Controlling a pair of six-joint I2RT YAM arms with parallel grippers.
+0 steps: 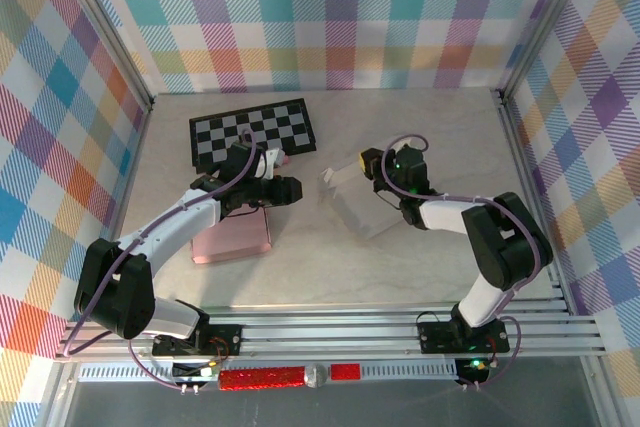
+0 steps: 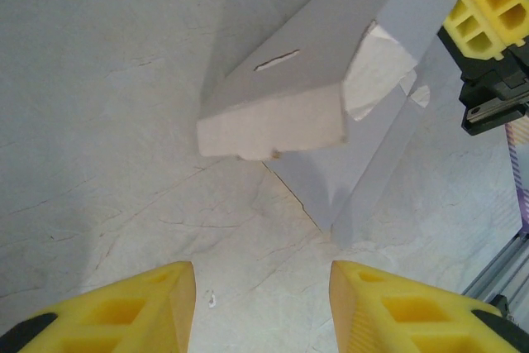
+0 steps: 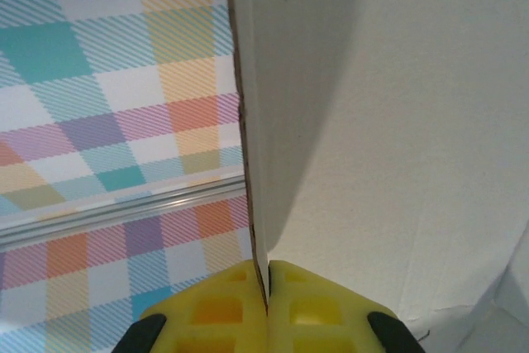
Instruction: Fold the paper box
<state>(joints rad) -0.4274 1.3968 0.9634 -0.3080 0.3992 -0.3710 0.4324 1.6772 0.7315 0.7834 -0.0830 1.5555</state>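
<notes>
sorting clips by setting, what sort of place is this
Probably a robot test cell in a lab: plaid backdrop walls, aluminium frame rails, and a table enclosed on three sides.

paper box (image 1: 352, 209) right of checkerboard (image 1: 252, 133)

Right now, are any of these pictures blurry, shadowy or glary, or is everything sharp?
Top external: sharp and evenly lit, with only faint shadows on the table. Left wrist: the paper box is crisp, shade dims the table at left, and the left gripper is a little soft up close. Right wrist: the box panel greys beside its clamped edge above the right gripper.
</notes>
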